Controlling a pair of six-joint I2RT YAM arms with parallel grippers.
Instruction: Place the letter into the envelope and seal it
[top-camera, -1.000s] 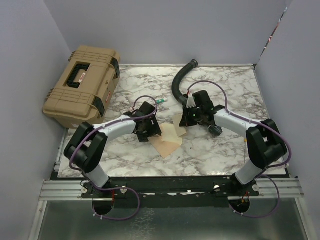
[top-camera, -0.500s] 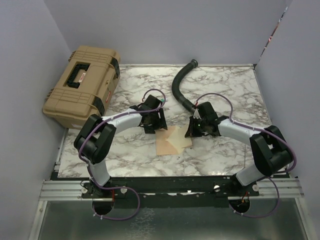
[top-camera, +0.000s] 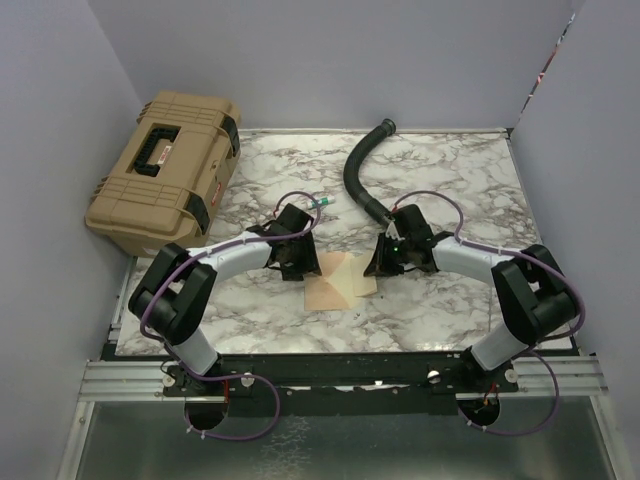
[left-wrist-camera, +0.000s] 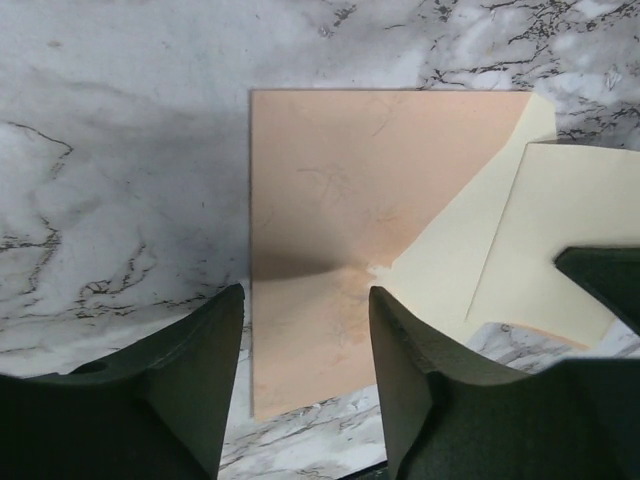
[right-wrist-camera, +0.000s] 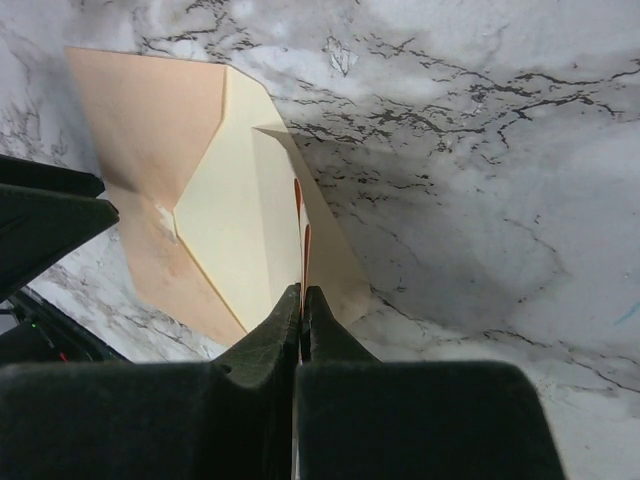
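The envelope (top-camera: 328, 288) lies flat in the middle of the worktop (top-camera: 450, 180), towards its near edge, between the two arms. Its flap (right-wrist-camera: 235, 210) is turned back with the pale inside showing, so sealing is not yet done. The letter shows as a separate pale folded sheet at the right gripper. It is still outside the pocket. The right gripper (right-wrist-camera: 302, 292) has its jaws pressed together on a thin edge of the letter, which looks raised off the marble there. The left gripper (left-wrist-camera: 305, 295) is partly open, its fingers straddling the brown body near one edge and gripping nothing. What seems left is putting the letter in, folding the flap down and pressing it closed.
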